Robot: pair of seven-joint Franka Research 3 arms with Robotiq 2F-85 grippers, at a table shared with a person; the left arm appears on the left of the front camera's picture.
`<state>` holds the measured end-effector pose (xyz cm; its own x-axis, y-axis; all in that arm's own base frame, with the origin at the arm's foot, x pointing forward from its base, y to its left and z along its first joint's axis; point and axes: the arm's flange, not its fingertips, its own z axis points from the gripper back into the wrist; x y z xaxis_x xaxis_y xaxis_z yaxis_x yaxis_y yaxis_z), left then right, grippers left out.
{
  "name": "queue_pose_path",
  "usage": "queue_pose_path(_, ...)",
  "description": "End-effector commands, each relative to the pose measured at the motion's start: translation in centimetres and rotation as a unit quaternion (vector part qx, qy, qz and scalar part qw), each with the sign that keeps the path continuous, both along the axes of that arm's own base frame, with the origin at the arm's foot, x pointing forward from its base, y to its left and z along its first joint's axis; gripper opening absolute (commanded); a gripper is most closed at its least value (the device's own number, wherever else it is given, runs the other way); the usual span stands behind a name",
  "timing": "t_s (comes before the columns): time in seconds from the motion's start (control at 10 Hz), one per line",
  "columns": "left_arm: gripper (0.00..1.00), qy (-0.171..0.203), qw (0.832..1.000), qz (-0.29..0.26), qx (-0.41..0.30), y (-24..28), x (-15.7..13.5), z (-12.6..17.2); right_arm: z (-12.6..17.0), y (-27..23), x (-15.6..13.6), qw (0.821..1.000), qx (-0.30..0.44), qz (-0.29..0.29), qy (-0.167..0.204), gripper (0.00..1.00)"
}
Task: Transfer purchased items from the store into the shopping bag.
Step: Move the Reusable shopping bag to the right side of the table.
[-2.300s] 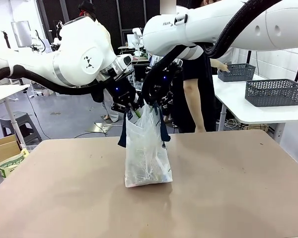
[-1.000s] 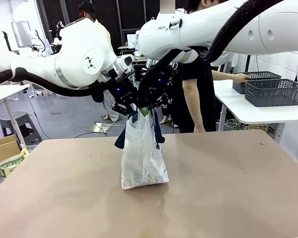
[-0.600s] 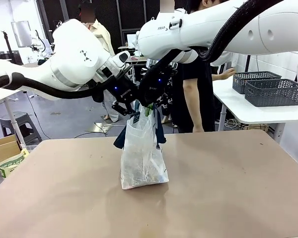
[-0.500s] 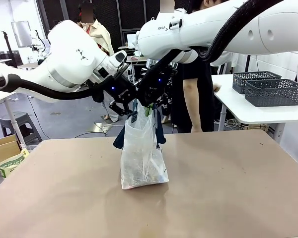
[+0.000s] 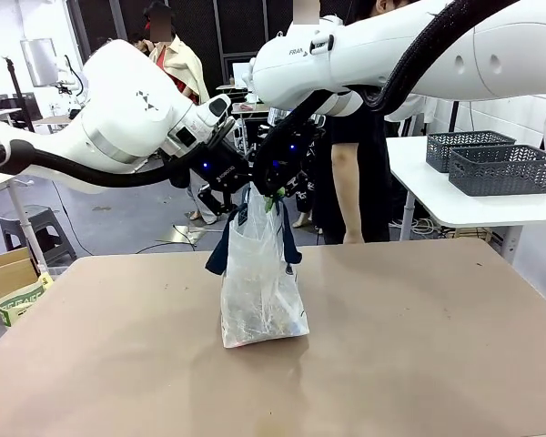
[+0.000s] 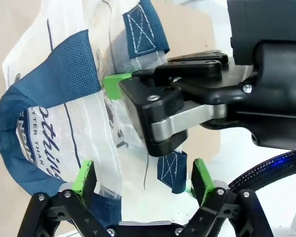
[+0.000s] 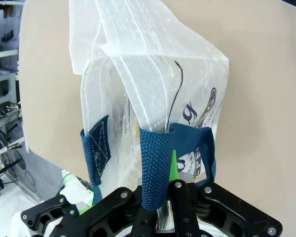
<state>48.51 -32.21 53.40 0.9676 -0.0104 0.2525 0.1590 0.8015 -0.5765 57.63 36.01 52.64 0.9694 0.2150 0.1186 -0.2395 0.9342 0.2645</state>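
The shopping bag (image 5: 259,287), translucent white with navy strap handles, stands upright on the brown table (image 5: 419,346) near its middle. My right gripper (image 5: 275,185) hangs over the bag's mouth, shut on its top edge; in the right wrist view its closed fingers (image 7: 175,195) pinch the plastic beside a navy strap (image 7: 155,163). My left gripper (image 5: 226,188) is just left of the bag's top, open. In the left wrist view its green pads (image 6: 84,175) stand wide apart around the bag's rim (image 6: 54,98), facing the right gripper (image 6: 160,116). The bag's contents are hard to make out.
Behind the table a person (image 5: 346,182) in black stands beside a white side table carrying two dark grey mesh baskets (image 5: 500,168). A cardboard box (image 5: 5,273) and a stool (image 5: 36,232) sit on the floor at the left.
My left gripper has opened, let go of the bag's rim and drawn back a little to the left. The right gripper still holds the bag's top. The person's arm left the baskets.
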Motion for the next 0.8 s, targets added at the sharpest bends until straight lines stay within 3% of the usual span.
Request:
queue_pose_path(0.0,1.00,-0.013,1.000,-0.015,-0.015,-0.4,0.2,-0.4,0.0,0.0,-0.1,1.000,0.003,0.001,0.003,0.00)
queue_pose_path(0.7,1.00,-0.022,0.995,-0.022,0.094,-2.1,-0.2,-1.3,-0.4,0.3,0.1,1.000,0.006,0.012,0.007,0.00)
